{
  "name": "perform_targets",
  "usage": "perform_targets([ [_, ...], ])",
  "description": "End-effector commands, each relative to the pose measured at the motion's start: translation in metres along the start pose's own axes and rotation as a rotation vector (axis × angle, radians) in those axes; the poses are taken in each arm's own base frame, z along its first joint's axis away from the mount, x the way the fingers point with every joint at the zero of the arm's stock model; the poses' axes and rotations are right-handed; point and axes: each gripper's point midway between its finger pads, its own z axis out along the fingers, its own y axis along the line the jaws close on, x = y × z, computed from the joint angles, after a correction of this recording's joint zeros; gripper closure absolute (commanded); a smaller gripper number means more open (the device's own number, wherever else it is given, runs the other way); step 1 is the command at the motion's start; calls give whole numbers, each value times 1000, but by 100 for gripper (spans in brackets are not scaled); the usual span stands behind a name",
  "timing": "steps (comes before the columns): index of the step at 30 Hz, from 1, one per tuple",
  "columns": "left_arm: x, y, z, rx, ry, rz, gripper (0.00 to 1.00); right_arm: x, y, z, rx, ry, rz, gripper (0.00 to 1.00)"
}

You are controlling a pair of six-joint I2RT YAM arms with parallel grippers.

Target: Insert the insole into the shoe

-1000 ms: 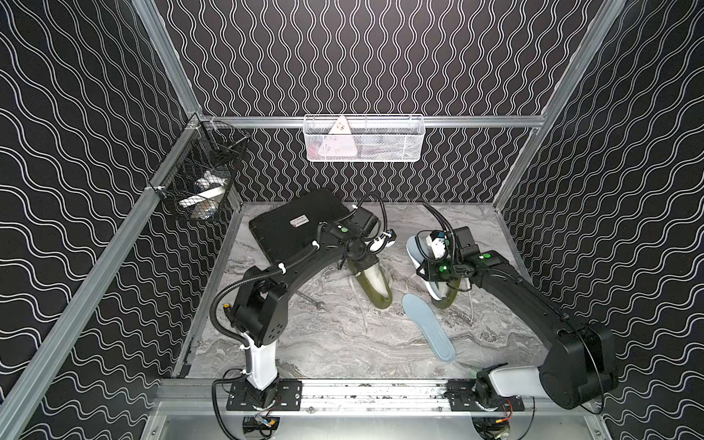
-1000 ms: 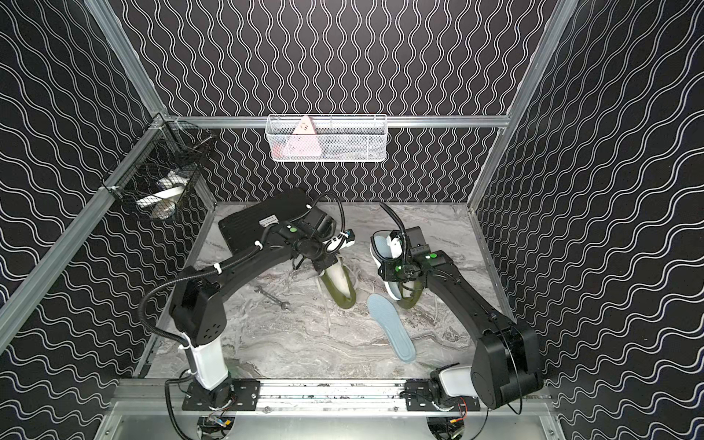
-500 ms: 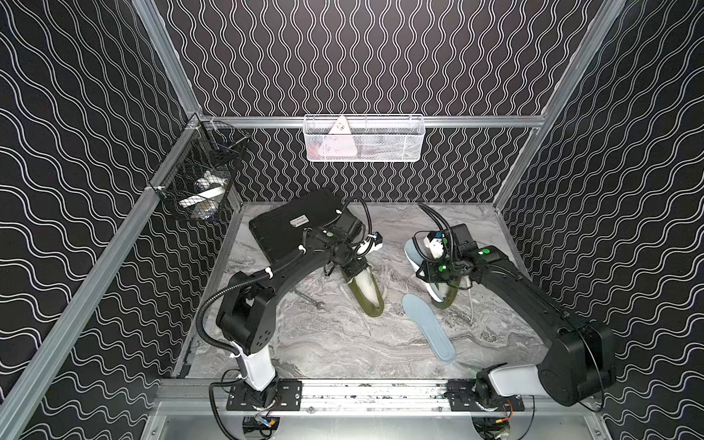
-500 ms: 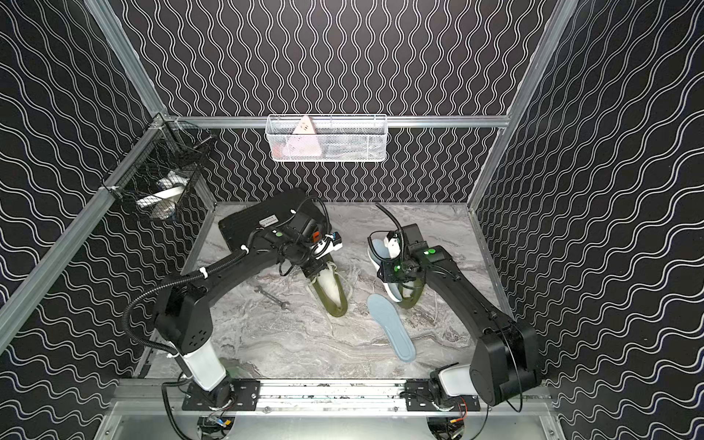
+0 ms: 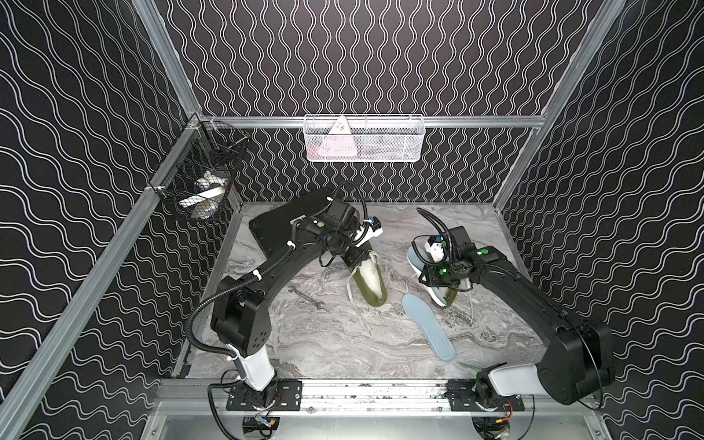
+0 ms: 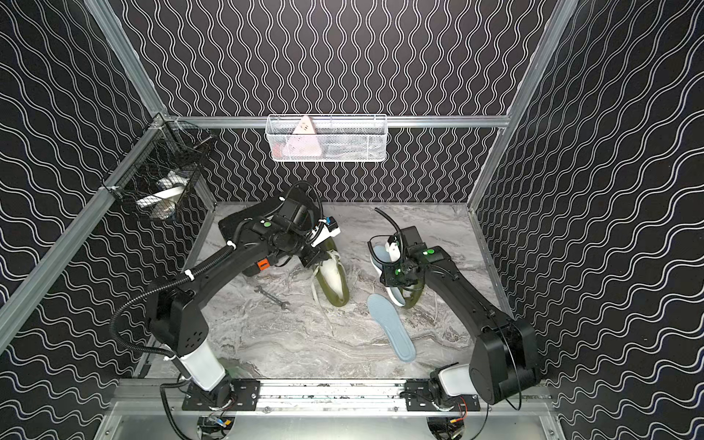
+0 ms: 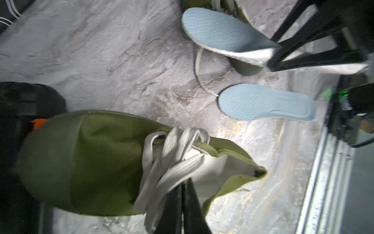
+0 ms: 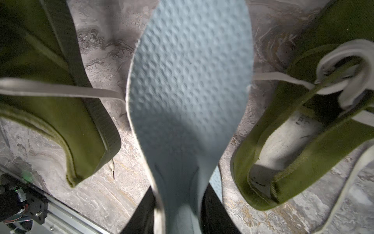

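Marble tabletop — right gripper clamped on an insole; left gripper pinched together at shoe laces

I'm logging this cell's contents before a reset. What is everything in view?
shoes: two, olive green: left shoe lifted, right shoe on the table
insoles: two, light blue: loose insole flat on table, held insole lifted
wrench: one, grey, near the left shoe
black pad: one, black, table's back left
white wire basket: one, back wall, pink triangle inside
black wire basket: one, left wall, white items inside
left gripper: one, black, shut on the left shoe's laces
right gripper: one, black, part open around the held insole
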Motion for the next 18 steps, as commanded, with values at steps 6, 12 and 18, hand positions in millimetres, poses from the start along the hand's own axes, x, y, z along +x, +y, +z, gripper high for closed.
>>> perform_targets([
  [6, -25, -51, -23, 159, -118, -46, 100, -21, 1, -5, 14, -46, -20, 64],
  [12, 18, 6, 21, -69, 127, -80, 100, -26, 3, -4, 8, -46, -22, 64],
  [18, 28, 11, 54, -28, 126, -159, 100, -22, 0, -9, 26, -45, -41, 65],
])
